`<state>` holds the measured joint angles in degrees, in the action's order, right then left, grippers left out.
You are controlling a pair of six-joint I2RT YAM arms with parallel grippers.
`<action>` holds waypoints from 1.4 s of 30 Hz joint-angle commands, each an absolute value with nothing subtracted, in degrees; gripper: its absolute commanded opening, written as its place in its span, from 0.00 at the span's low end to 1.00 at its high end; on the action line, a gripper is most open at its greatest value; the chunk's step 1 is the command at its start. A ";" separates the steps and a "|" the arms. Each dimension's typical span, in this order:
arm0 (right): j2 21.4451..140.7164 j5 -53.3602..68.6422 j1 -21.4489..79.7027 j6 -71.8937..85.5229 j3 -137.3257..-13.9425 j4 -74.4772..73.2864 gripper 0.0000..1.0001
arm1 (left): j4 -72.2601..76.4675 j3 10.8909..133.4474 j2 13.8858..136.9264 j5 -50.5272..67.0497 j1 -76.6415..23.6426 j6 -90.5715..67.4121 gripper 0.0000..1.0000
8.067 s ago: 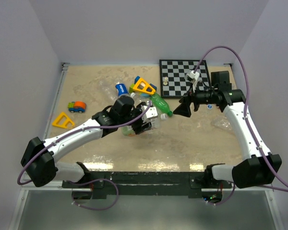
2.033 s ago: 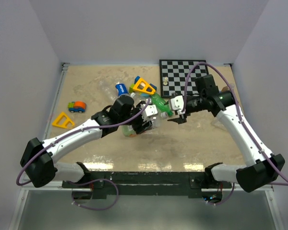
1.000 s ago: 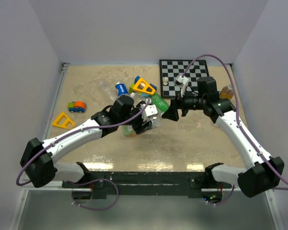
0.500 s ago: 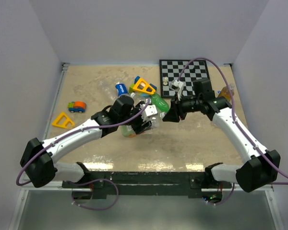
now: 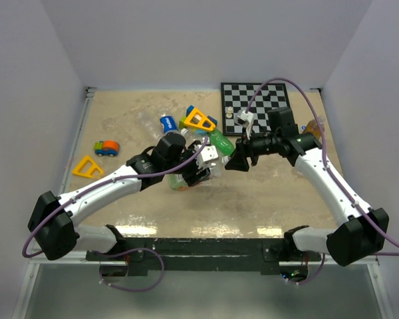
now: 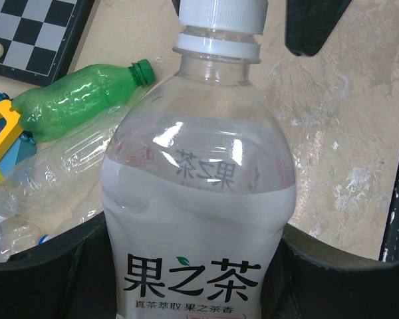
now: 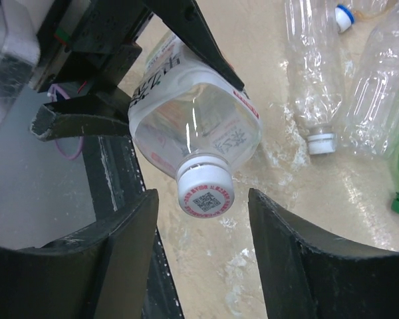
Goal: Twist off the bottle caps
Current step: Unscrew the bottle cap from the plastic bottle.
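Observation:
My left gripper (image 6: 196, 266) is shut on a clear bottle (image 6: 199, 199) with a white label, held tilted above the table. The bottle's white cap (image 7: 206, 189) points toward my right gripper (image 7: 201, 199). The right gripper's jaws stand open on either side of the cap, with a gap on each side. In the top view the left gripper (image 5: 198, 165) and right gripper (image 5: 234, 161) meet near the table's middle. A green bottle (image 6: 76, 96) with a green cap (image 6: 143, 68) lies on the table behind.
Empty clear bottles lie on the table, one with a white cap (image 7: 321, 143) and one with a blue cap (image 7: 344, 16). A chessboard (image 5: 256, 106) sits at the back right, with an amber bottle (image 5: 312, 126) beside it. An orange triangle (image 5: 199, 119) lies at the back middle, and a toy car (image 5: 107, 147) and yellow triangle (image 5: 86, 167) lie to the left.
My right gripper has moved left up to the held bottle's cap, and its jaws stand around it. The left arm and its bottle have not moved.

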<state>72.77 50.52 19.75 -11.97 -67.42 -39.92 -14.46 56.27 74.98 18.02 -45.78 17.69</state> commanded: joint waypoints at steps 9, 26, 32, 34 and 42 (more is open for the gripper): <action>73.92 52.82 19.69 -12.57 -71.54 -40.17 0.54 | -12.39 57.57 73.21 19.16 -45.70 18.10 0.02; 74.97 53.35 19.69 -13.01 -71.19 -40.69 0.46 | -12.57 57.66 73.30 19.16 -45.79 18.02 0.02; 74.79 53.79 19.69 -13.36 -71.02 -40.78 0.41 | -12.48 57.57 73.30 19.16 -45.70 18.02 0.01; 74.62 54.40 19.69 -13.80 -70.93 -41.04 0.32 | -12.48 57.48 73.21 19.16 -45.70 18.10 0.02; 78.82 58.71 19.69 -49.13 -76.71 -61.37 0.00 | -13.18 57.66 73.13 20.39 -45.70 18.63 0.01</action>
